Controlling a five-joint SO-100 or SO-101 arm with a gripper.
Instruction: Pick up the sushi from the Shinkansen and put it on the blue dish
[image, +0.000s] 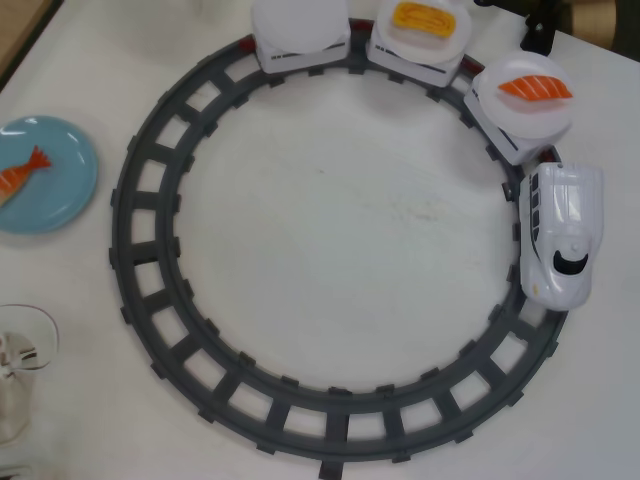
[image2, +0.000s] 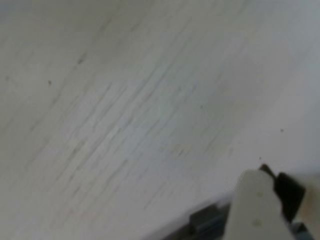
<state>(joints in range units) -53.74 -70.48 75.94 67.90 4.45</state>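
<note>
The shrimp sushi, orange-and-white with a red forked tail, lies on the blue dish at the left edge of the overhead view. The white Shinkansen stands on the track at the right, nose towards the bottom. Its three cars curve along the top, carrying a salmon piece, a yellow egg piece and an empty white plate. The gripper's black tip shows at the top right edge of the overhead view. In the blurred wrist view the gripper sits bottom right, its white and black fingers together with nothing between them, over bare white table.
A round grey track fills most of the white table. A clear glassy object stands at the lower left. A black part shows at the top right edge. A grey piece shows beside the fingers.
</note>
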